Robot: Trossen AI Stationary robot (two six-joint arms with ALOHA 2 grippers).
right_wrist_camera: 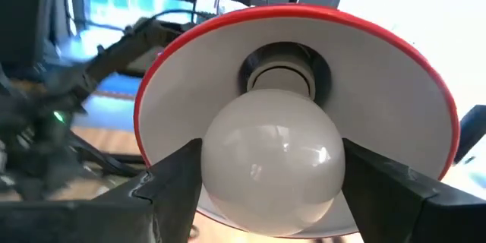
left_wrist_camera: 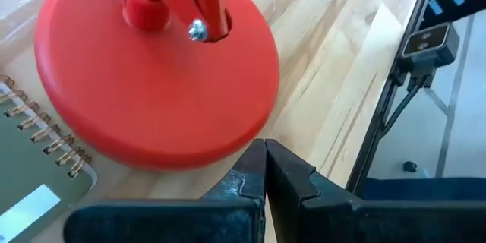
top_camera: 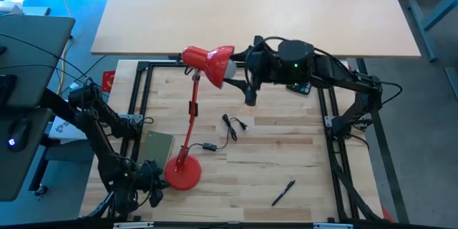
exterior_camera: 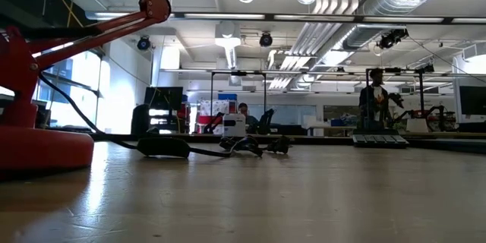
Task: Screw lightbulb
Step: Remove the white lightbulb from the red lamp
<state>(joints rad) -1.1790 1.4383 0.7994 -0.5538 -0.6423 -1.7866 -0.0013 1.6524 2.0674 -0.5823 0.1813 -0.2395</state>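
Note:
A red desk lamp stands with its round base on the wooden table near the front left. Its arm rises to the red shade at the far middle, which opens toward the table's right. The white lightbulb sits in the shade's mouth, its neck in the socket. My right gripper reaches in from the right and is shut on the bulb. My left gripper is shut, its fingertips at the rim of the lamp base. My right gripper pinches the bulb's round globe between its two fingers, one on each side. The fingers come about level from the table's right, along the bulb's axis. The bulb is clear of the table, its narrow end in the socket. My left gripper's shut fingertips stand at the base's rim; I cannot tell whether they touch it.
A green spiral notebook lies just left of the lamp base. The lamp's black cord with its switch trails across the table's middle. A black pen lies near the front right. People and benches show in the room beyond.

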